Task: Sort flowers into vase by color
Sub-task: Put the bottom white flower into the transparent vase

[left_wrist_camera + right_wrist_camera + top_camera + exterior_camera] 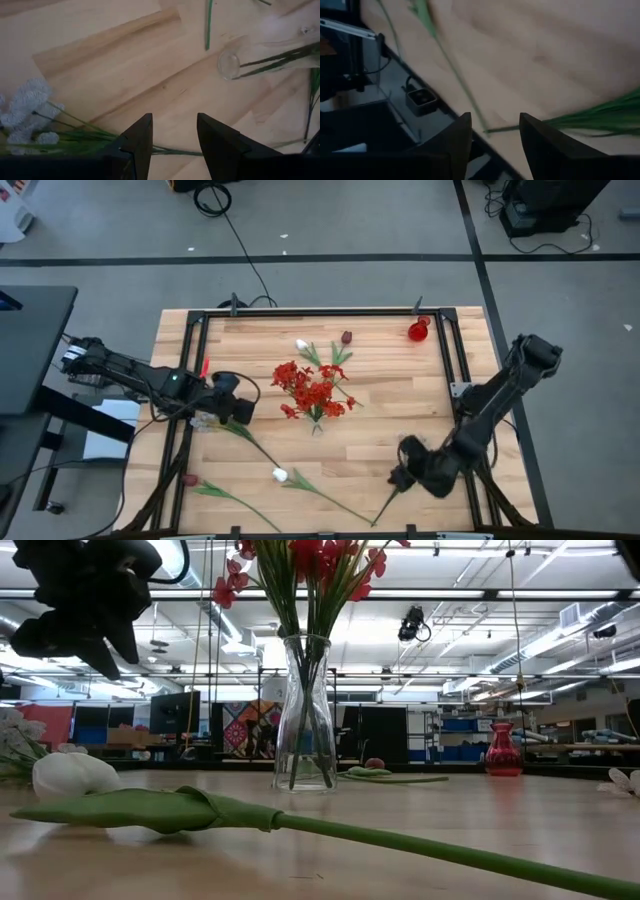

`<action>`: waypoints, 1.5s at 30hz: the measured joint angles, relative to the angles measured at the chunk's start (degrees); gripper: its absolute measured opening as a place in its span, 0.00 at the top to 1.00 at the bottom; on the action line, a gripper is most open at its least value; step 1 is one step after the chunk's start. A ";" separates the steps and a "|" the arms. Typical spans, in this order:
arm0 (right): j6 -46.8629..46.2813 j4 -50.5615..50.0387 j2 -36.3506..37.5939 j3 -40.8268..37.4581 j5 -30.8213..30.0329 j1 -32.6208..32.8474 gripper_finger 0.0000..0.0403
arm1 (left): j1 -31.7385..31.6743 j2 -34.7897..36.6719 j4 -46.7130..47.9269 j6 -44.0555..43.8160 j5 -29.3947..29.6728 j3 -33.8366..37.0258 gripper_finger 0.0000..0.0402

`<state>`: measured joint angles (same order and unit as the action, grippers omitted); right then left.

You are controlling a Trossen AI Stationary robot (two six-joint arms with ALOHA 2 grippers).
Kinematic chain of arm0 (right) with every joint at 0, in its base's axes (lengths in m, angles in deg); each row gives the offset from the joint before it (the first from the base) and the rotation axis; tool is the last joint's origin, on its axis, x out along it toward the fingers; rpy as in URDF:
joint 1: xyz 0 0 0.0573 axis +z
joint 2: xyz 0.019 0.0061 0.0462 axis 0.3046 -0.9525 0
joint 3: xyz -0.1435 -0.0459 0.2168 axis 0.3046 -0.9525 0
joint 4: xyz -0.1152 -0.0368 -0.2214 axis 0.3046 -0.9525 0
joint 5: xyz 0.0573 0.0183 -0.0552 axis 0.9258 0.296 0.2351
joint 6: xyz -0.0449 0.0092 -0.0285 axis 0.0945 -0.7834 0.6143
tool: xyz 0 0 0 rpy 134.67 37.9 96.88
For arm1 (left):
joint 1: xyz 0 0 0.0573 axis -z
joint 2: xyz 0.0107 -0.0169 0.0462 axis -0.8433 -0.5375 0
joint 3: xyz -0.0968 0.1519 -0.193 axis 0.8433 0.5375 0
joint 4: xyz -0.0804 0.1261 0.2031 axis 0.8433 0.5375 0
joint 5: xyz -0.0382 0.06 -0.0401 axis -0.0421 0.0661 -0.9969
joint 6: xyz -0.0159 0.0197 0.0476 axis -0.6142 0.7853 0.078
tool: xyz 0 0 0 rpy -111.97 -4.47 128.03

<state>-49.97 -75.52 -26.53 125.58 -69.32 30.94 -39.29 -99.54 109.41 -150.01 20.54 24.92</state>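
A clear glass vase in the middle of the table holds red blossom clusters. A small red vase stands far right. A pale whitish-lilac spray lies flat at the left. My left gripper hovers open over the spray's stems. A white bud and a maroon bud lie near the front edge. My right gripper is open above the stem end of the white-bud flower.
Another white bud and a maroon tulip bud lie beyond the clear vase. A black frame runs along the table's far, left and right sides. Bare wood lies between the clear vase and the right rail.
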 joint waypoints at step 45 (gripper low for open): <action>64.21 -8.68 -48.61 46.65 1.29 -14.57 0.63 | 16.81 0.07 -3.71 23.92 2.26 -2.16 0.61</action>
<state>14.24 -84.20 -75.13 172.23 -68.03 16.36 -22.48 -99.47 105.71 -126.09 22.80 22.76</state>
